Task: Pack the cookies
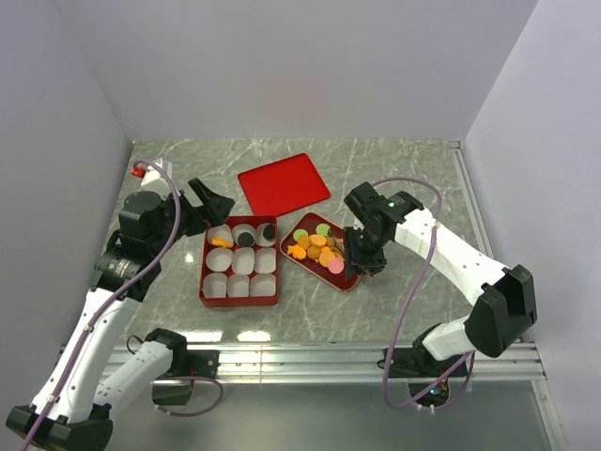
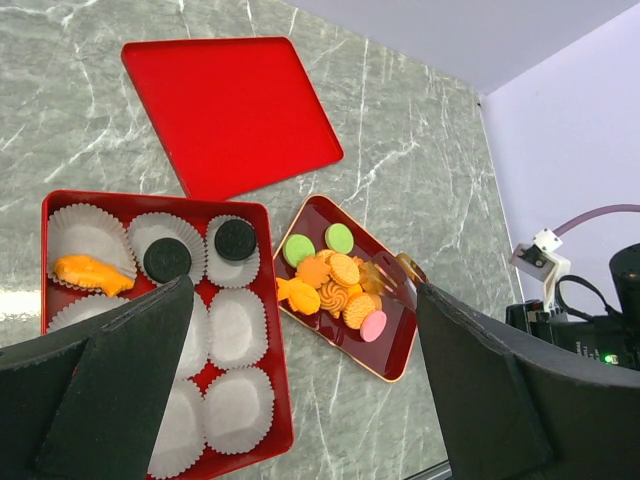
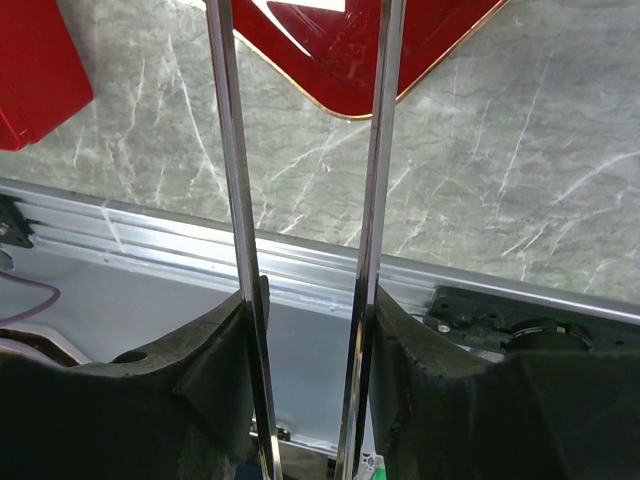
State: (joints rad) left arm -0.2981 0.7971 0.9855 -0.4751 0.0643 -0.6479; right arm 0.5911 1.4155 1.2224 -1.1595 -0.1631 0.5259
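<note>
On the small tray [image 1: 349, 279]: the cookies [image 1: 319, 249] are lying heaped, orange, green and pink. Three more are already sitting in the far row of paper cups [image 2: 85, 232] in the red box [image 2: 150, 197] just beside it.
Right gripper [image 3: 310, 330]: it is squeezing a pair of metal tongs [image 3: 228, 150], which are reaching over the tray's edge. Whether their tips are pinching a cookie, I cannot tell.
Left gripper [image 1: 214, 197]: it is hovering spread wide near the box's far edge, holding nothing.
Doing it well: in my judgement the tongs should be closing on a single cookie by its edges, then lifting it clear of the pile before crossing to an empty cup.
Writing: nothing readable is showing.
</note>
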